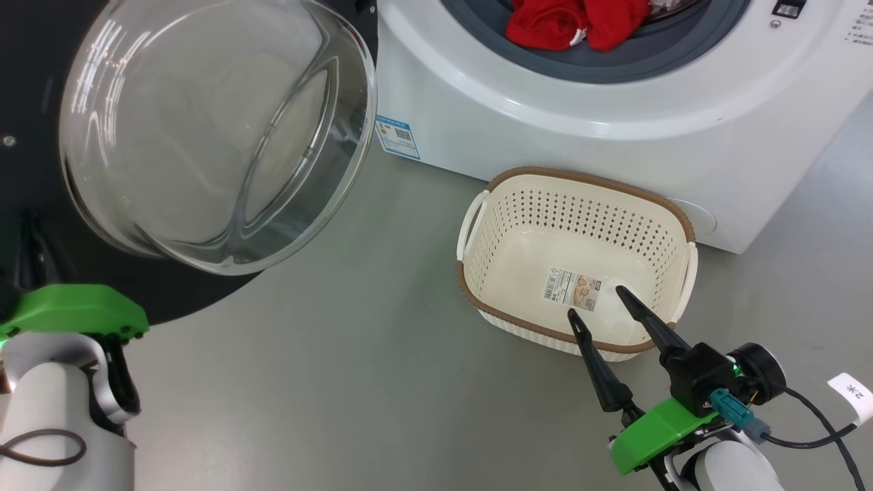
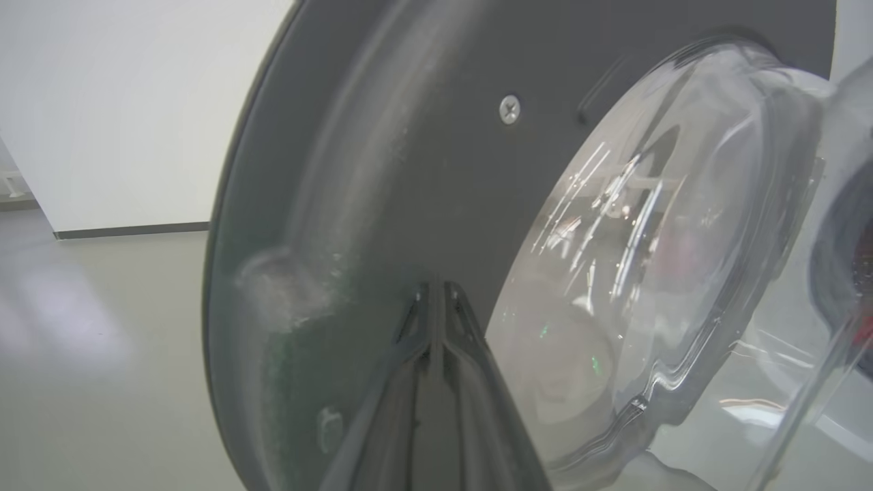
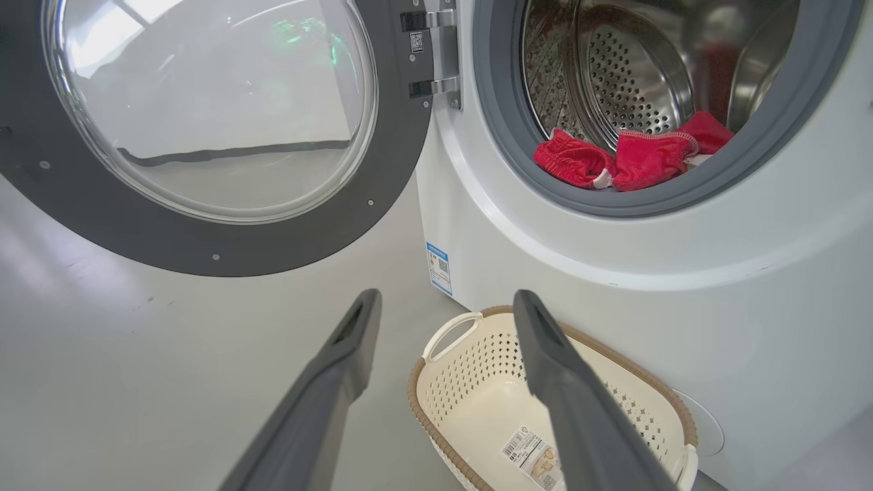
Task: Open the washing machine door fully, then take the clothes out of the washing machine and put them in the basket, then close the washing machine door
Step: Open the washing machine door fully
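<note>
The washing machine door (image 1: pixel 218 129) stands swung open at the left, its glass bowl facing me. My left gripper (image 2: pixel 434 294) is shut, its tips against the door's dark inner rim (image 2: pixel 409 170). Red clothes (image 1: pixel 573 24) lie at the front of the steel drum, on the grey ring of the washing machine (image 1: pixel 580 116). The cream basket (image 1: pixel 586 179) sits on the floor before the machine with nothing in it but a paper label. My right gripper (image 1: pixel 595 301) hangs open over the basket's near rim. In the right wrist view the right gripper (image 3: pixel 445 300) points at the machine, the clothes (image 3: pixel 614 160) above and the basket (image 3: pixel 477 402) below.
Grey floor (image 1: pixel 354 354) spreads between the door and the basket. A blue label (image 1: pixel 397 136) marks the machine's lower left corner. A cable with a white tag (image 1: pixel 852 394) trails from my right wrist. A white wall (image 2: pixel 123 102) rises beyond the door.
</note>
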